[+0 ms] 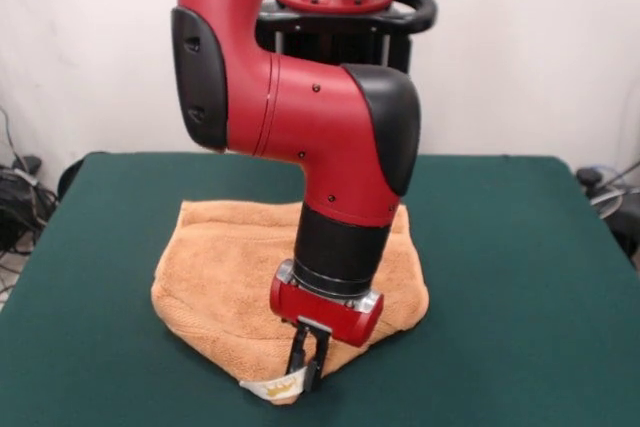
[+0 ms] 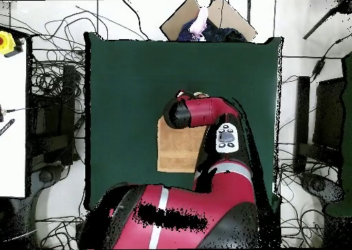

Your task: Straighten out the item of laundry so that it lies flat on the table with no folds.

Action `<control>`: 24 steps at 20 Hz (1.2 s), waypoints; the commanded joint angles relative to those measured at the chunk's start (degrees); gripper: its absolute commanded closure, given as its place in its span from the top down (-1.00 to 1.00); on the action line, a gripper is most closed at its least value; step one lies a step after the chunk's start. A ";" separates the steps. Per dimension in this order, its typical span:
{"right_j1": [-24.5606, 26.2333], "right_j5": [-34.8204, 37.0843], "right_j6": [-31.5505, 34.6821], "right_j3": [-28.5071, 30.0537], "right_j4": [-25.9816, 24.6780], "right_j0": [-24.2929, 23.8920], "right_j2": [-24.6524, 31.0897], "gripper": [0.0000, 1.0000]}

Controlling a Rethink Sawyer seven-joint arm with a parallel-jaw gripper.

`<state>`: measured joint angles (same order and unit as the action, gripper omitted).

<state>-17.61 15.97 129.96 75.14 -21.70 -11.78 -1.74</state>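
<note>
The orange-tan towel (image 1: 240,267) lies folded and rumpled in the middle of the green table (image 1: 520,277), with thick doubled edges and a pointed front corner. Its white label with yellow print (image 1: 272,387) sticks out at that corner. My gripper (image 1: 308,365) points straight down at the same corner, its fingers (image 1: 297,355) close together and pinching the towel's edge beside the label. In the overhead view the towel (image 2: 177,151) shows as a tall rectangle on the table (image 2: 124,89), partly under my arm, and the arm's head hides the gripper.
My red arm (image 1: 300,117) hangs over the towel's middle and hides its far right part. Cables and equipment (image 2: 55,117) lie off the table's sides. A cardboard piece (image 2: 220,17) sits beyond the table's edge opposite my base.
</note>
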 commanded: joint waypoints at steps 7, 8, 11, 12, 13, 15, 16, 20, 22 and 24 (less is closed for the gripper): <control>-0.24 0.45 -6.16 -2.85 -7.08 -0.05 6.46 -1.00; -0.48 0.44 -5.89 -2.84 -7.40 0.04 6.26 -1.00; -1.04 0.29 -5.54 -2.49 -8.25 -0.04 6.09 -1.00; -1.02 0.02 -5.07 -2.67 -8.55 0.27 5.51 -1.00; -1.01 -0.08 -4.93 -2.88 -8.81 0.33 5.33 -1.00; -0.85 0.04 -3.64 -3.57 -9.21 0.90 4.39 1.00; -0.76 -0.03 -3.07 -3.73 -9.13 1.15 4.03 1.00; -0.59 -0.51 -1.42 -3.97 -9.06 1.77 3.10 1.00; -0.63 -0.52 -1.69 -4.04 -9.16 1.60 3.17 1.00; -0.56 -0.48 -1.86 -4.31 -9.25 1.50 3.12 1.00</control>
<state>-18.61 15.95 129.89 72.67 -28.09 -11.17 -0.30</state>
